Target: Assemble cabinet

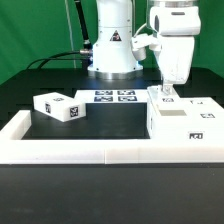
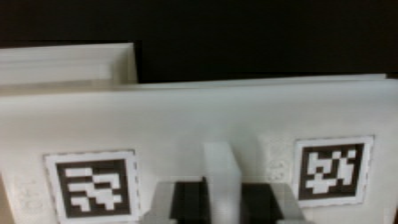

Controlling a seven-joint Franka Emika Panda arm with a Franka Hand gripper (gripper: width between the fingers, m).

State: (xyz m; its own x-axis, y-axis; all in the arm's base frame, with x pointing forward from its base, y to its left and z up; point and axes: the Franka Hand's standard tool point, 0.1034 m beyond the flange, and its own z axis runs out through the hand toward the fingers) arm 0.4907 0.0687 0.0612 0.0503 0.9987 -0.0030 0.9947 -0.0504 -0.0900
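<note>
Gripper (image 2: 226, 200) is vertical, fingers (image 2: 187, 203) set narrow either side of a thin white rib (image 2: 224, 165) on the tagged panel (image 2: 196, 120). The pads actually bite it.

The panel sits directly under the tool, no lateral offset, one tag each side of the rib. Its long side seems to run along the closing line.

In the exterior view it's a separate door panel, held at the back of the cabinet body (image 1: 185, 125) and partly covering its opening, long axis front-back. The loose block (image 1: 58, 106) is well apart on the left, skewed. The next move looks like a slide toward the exterior camera, over the opening.
</note>
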